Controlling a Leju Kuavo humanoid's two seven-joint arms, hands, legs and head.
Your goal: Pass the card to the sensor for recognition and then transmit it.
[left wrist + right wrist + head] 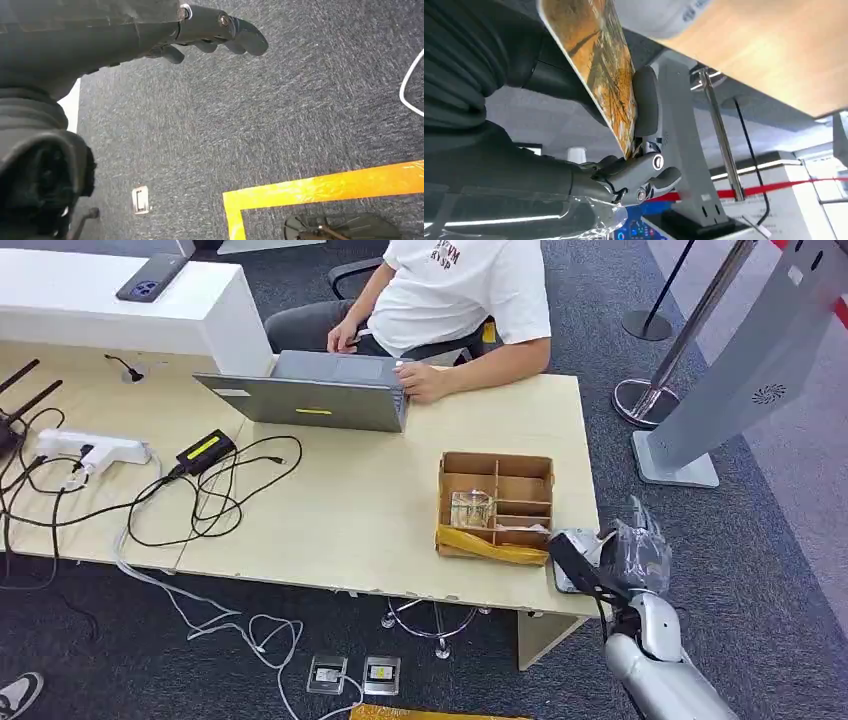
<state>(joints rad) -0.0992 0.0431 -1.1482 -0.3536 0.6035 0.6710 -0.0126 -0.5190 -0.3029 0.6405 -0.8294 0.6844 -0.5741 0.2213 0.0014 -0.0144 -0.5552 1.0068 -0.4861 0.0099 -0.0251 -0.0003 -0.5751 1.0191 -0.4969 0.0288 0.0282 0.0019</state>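
Note:
My right hand, wrapped in clear plastic, hovers at the table's front right corner. It pinches a card with an orange-yellow printed face between the thumb and the fingers. From the head the card looks like a pale piece lying over a small white sensor at the corner. The sensor sits close to the card's edge; whether they touch I cannot tell. My left hand hangs over the carpet, fingers loosely apart, holding nothing.
A brown compartment box stands on the table just left of my right hand. A person works at a laptop on the far side. Cables cover the left. A grey kiosk and a stanchion stand to the right.

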